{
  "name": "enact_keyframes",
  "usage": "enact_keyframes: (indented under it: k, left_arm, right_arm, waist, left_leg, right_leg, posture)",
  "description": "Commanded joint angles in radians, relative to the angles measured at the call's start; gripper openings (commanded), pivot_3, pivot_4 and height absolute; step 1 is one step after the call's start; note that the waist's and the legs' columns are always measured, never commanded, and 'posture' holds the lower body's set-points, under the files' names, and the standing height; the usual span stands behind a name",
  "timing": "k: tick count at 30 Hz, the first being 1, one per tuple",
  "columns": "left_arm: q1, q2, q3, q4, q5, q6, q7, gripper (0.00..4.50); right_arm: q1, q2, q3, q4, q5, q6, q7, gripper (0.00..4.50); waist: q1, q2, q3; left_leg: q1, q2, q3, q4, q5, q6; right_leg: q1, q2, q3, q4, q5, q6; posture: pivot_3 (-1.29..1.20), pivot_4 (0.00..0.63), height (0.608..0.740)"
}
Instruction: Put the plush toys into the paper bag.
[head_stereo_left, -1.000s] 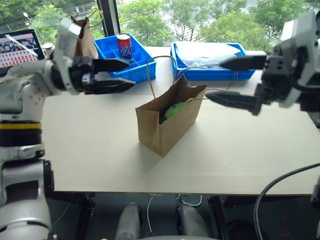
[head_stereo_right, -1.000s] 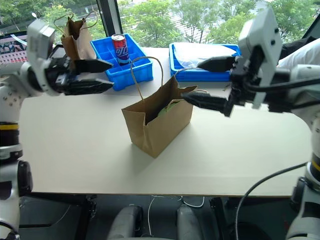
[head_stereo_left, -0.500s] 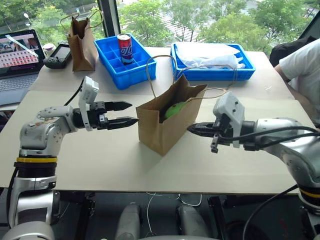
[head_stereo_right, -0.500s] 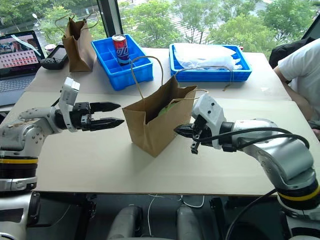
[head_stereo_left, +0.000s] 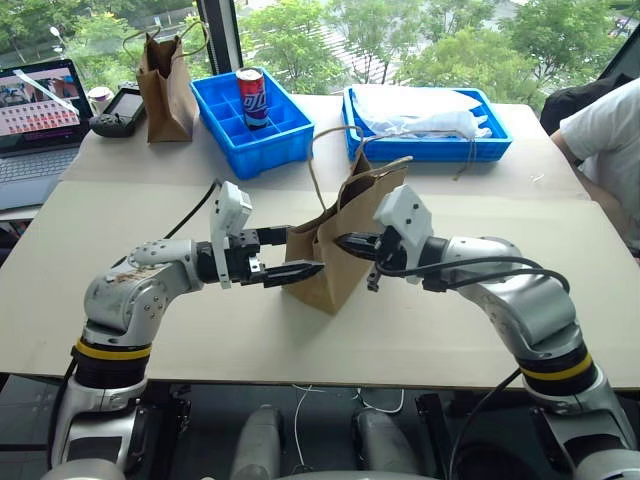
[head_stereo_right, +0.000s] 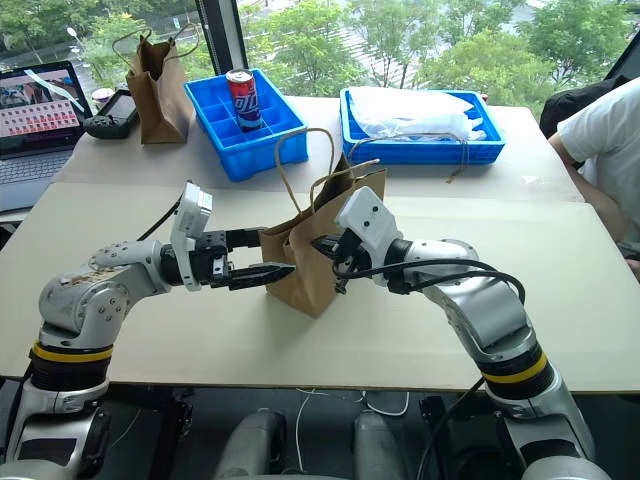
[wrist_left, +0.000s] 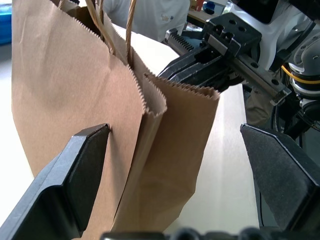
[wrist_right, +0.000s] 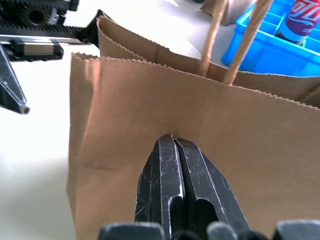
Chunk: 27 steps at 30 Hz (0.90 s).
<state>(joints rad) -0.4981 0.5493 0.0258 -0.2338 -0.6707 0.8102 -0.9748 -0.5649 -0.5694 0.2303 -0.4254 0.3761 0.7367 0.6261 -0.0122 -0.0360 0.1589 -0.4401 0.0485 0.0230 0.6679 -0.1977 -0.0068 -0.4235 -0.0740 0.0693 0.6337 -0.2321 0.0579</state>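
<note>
The paper bag (head_stereo_left: 343, 285) stands mid-table, its mouth pinched narrow and its twine handles up. My left gripper (head_stereo_left: 300, 254) is open, level with the bag's near left end. In the left wrist view that narrow end (wrist_left: 150, 150) sits between the two spread fingers (wrist_left: 75, 175). My right gripper (head_stereo_left: 340, 243) is shut with nothing between its fingers. Its tips press against the bag's broad side wall (wrist_right: 125, 115) from the right. The plush toys are hidden from view.
At the back left stand a darker narrow bag (head_stereo_left: 165, 75), a laptop (head_stereo_left: 40, 95) and a blue bin holding a can (head_stereo_left: 250, 95). A blue tray with white plastic (head_stereo_left: 425, 120) is at the back right. A person's arm (head_stereo_left: 600, 140) is at the right edge.
Both arms came down and inward to the bag. The right gripper shut. The bag's mouth narrowed and leaned right, hiding the green toy seen inside before.
</note>
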Motion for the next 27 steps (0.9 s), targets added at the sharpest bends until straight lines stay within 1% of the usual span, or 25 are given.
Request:
enact_keyframes:
  k: [1,4,6,7,10,11,12,17,18,19,20,23,25,27]
  left_arm:
    - [0.0,-0.022,-0.019,-0.006,0.01,-0.028,0.026,4.5]
    - [-0.006,-0.047,-0.042,0.019,0.043,-0.044,0.069,4.5]
    - [-0.011,-0.053,-0.054,0.034,0.068,-0.056,0.087,3.97]
    - [-0.012,-0.054,-0.058,0.039,0.076,-0.061,0.091,3.8]
    - [-0.018,-0.054,-0.06,0.06,0.078,-0.061,0.085,2.71]
    - [-0.021,-0.053,-0.061,0.067,0.081,-0.06,0.084,2.24]
    - [-0.025,-0.05,-0.066,0.072,0.088,-0.064,0.079,1.99]
    - [-0.062,-0.042,-0.079,0.109,0.098,-0.078,0.042,0.23]
    - [-0.07,-0.041,-0.08,0.115,0.099,-0.081,0.034,0.04]
    - [-0.079,-0.038,-0.082,0.123,0.102,-0.087,0.024,0.04]
    - [-0.097,-0.033,-0.085,0.142,0.111,-0.103,0.008,0.04]
    - [-0.197,-0.019,-0.088,0.258,0.133,-0.188,-0.099,0.04]
    - [-0.255,-0.01,-0.103,0.342,0.162,-0.264,-0.172,0.04]
    - [-0.307,0.009,-0.145,0.444,0.226,-0.387,-0.274,0.04]
  right_arm:
    - [-0.014,0.017,-0.004,-0.008,-0.025,-0.027,-0.006,0.04]
    - [-0.021,0.033,-0.002,0.001,-0.04,-0.028,-0.004,0.04]
    - [-0.021,0.037,-0.005,0.001,-0.05,-0.029,-0.003,0.0]
    - [-0.02,0.039,-0.006,0.001,-0.053,-0.028,-0.001,0.0]
    - [-0.018,0.043,-0.014,-0.004,-0.059,-0.022,-0.003,0.0]
    - [-0.018,0.043,-0.017,-0.007,-0.06,-0.019,-0.004,0.0]
    - [-0.018,0.042,-0.02,-0.01,-0.062,-0.017,-0.004,0.0]
    - [-0.017,0.02,-0.047,-0.043,-0.054,0.013,0.001,0.0]
    - [-0.017,0.013,-0.054,-0.052,-0.049,0.022,0.003,0.0]
    - [-0.017,0.005,-0.064,-0.065,-0.038,0.037,0.007,0.0]
    - [-0.014,-0.008,-0.09,-0.096,0.005,0.084,0.022,0.0]
    - [0.017,-0.084,-0.184,-0.213,0.183,0.236,0.105,0.0]
    - [0.036,-0.142,-0.247,-0.269,0.289,0.321,0.142,0.0]
    - [0.066,-0.212,-0.337,-0.32,0.418,0.412,0.174,0.0]
  waist:
    - [-0.001,0.0,0.0]
    - [-0.001,0.0,0.0]
    - [-0.001,0.0,0.0]
    - [-0.001,0.0,0.0]
    - [-0.001,0.0,0.0]
    - [-0.001,0.0,0.0]
    - [-0.001,0.0,0.0]
    - [0.001,0.0,0.0]
    - [0.001,0.0,0.0]
    - [0.0,0.0,0.0]
    - [0.0,0.0,0.0]
    - [0.005,0.0,0.0]
    - [0.008,0.0,0.0]
    - [0.007,0.0,0.0]
  left_leg:
    - [0.0,0.0,0.0,0.0,0.0,0.0]
    - [0.0,0.0,0.0,0.0,0.0,0.0]
    - [0.0,0.0,0.0,0.0,0.0,0.0]
    - [0.0,0.0,0.0,0.0,0.0,0.0]
    - [0.0,0.0,0.0,0.0,0.0,0.0]
    - [0.0,0.0,0.0,0.0,0.0,0.0]
    - [0.0,0.0,0.0,0.0,0.0,0.0]
    - [0.0,0.0,0.0,0.0,0.0,0.0]
    - [0.0,0.0,0.0,0.0,0.0,0.0]
    - [0.0,0.0,0.0,0.0,0.0,0.0]
    - [0.0,0.0,0.0,0.0,0.0,0.0]
    - [0.0,0.0,0.0,0.0,0.0,0.0]
    - [0.0,0.0,0.0,0.0,0.0,0.0]
    - [0.0,0.0,0.0,0.0,0.0,0.0]
  right_leg:
    - [0.0,0.0,0.0,0.0,0.0,0.0]
    - [0.0,0.0,0.0,0.0,0.0,0.0]
    - [0.0,0.0,0.0,0.0,0.0,0.0]
    - [0.0,0.0,0.0,0.0,0.0,0.0]
    - [0.0,0.0,0.0,0.0,0.0,0.0]
    - [0.0,0.0,0.0,0.0,0.0,0.0]
    - [0.0,0.0,0.0,0.0,0.0,0.0]
    - [0.0,0.0,0.0,0.0,0.0,0.0]
    - [0.0,0.0,0.0,0.0,0.0,0.0]
    - [0.0,0.0,0.0,0.0,0.0,0.0]
    - [0.0,0.0,0.0,0.0,0.0,0.0]
    - [0.0,0.0,0.0,-0.001,0.0,0.0]
    - [0.001,0.0,0.0,-0.001,0.0,0.0]
    - [0.001,0.0,-0.001,-0.002,0.0,0.0]
  posture:
    - [0.0,0.15,0.733]
    - [0.0,0.15,0.733]
    - [0.0,0.15,0.733]
    - [0.0,0.15,0.733]
    - [0.0,0.15,0.733]
    - [0.0,0.15,0.733]
    - [0.0,0.15,0.733]
    - [0.0,0.15,0.733]
    - [0.0,0.15,0.733]
    - [0.0,0.15,0.733]
    - [0.0,0.15,0.733]
    - [0.0,0.15,0.733]
    - [0.0,0.15,0.733]
    - [0.0,0.15,0.733]
